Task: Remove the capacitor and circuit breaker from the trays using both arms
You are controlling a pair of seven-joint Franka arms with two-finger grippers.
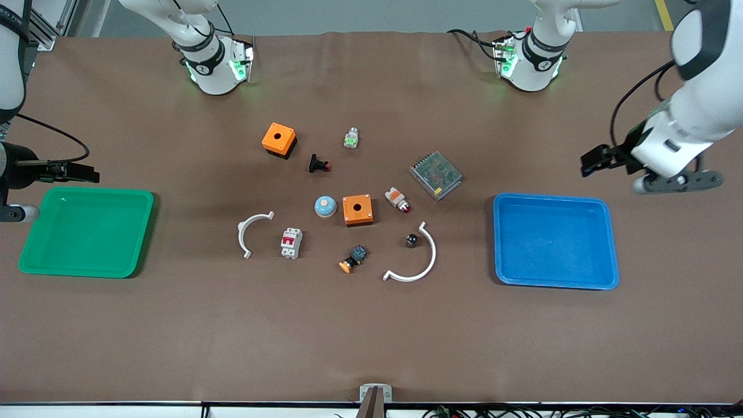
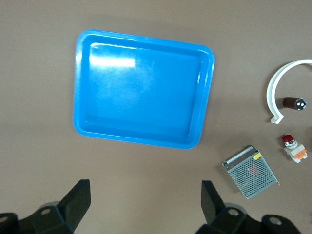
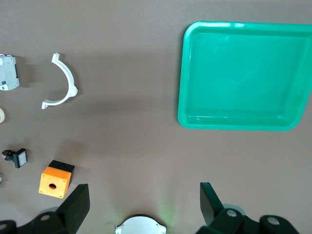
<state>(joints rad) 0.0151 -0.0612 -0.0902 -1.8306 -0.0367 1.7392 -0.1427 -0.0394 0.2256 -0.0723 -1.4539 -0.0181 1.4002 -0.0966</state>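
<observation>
The capacitor (image 1: pixel 411 240), a tiny black cylinder with a silvery end, lies inside the curve of a large white arc (image 1: pixel 419 261); it also shows in the left wrist view (image 2: pixel 295 103). The breaker (image 1: pixel 291 242), a light-grey block with a red lever, lies beside a small white arc (image 1: pixel 249 232) and shows at the edge of the right wrist view (image 3: pixel 7 73). My left gripper (image 1: pixel 595 161) (image 2: pixel 145 202) is open and empty over bare table by the blue tray (image 1: pixel 554 241) (image 2: pixel 146 92). My right gripper (image 1: pixel 78 172) (image 3: pixel 145 202) is open and empty over the table by the green tray (image 1: pixel 87 232) (image 3: pixel 243 73).
Between the trays lie two orange boxes (image 1: pixel 279 139) (image 1: pixel 357 209), a metal mesh unit (image 1: pixel 436 175), a blue dome button (image 1: pixel 325 206), a white-orange part with red tip (image 1: pixel 397 200), a black part with red tip (image 1: pixel 318 165), a black-blue part with orange cap (image 1: pixel 353 259) and a small green-white part (image 1: pixel 350 139).
</observation>
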